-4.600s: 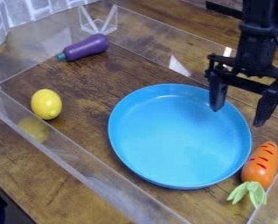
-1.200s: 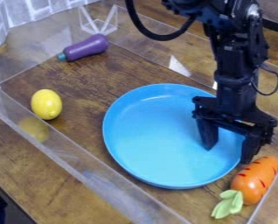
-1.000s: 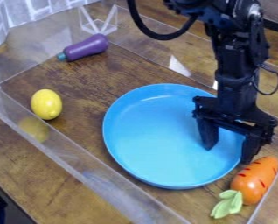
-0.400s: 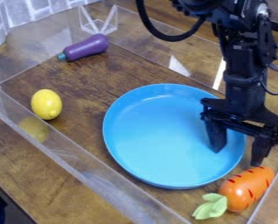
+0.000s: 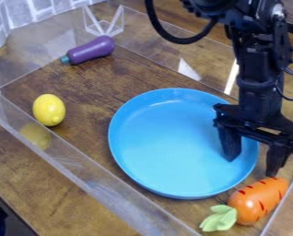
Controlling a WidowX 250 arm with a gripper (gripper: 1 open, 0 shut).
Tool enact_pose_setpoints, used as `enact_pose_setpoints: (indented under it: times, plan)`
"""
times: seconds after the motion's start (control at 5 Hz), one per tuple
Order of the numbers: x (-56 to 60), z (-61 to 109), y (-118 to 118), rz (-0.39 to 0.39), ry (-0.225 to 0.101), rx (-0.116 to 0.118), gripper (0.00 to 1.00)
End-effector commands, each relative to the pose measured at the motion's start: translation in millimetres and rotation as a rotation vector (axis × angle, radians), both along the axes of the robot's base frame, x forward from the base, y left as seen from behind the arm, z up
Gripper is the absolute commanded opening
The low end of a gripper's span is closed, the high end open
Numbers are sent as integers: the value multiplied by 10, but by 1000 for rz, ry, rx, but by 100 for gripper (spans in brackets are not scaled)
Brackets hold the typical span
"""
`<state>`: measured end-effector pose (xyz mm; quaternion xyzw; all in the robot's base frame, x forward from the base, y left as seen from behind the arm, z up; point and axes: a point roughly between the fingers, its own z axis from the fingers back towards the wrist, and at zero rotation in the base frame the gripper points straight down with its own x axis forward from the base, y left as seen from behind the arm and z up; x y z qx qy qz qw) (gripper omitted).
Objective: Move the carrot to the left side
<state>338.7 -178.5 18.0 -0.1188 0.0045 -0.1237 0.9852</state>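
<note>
Your hand (image 5: 251, 163) stands open above the blue plate's (image 5: 133, 173) right edge, the carrot (image 5: 259, 199) lying just beside that rim, so descending off-centre could make a finger nudge the carrot or tip the plate.

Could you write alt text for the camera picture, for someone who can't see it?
A black robot arm reaches down with open fingers over the right side of a round blue plate, just above an orange carrot. A yellow lemon and a purple eggplant lie farther left on the wooden surface.
</note>
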Motion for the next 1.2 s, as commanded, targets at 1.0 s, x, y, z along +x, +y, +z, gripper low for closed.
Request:
enact_pose_setpoints:
  times: [1.0]
  plan:
    - [-270, -124, 50, 79, 134, 52, 100]
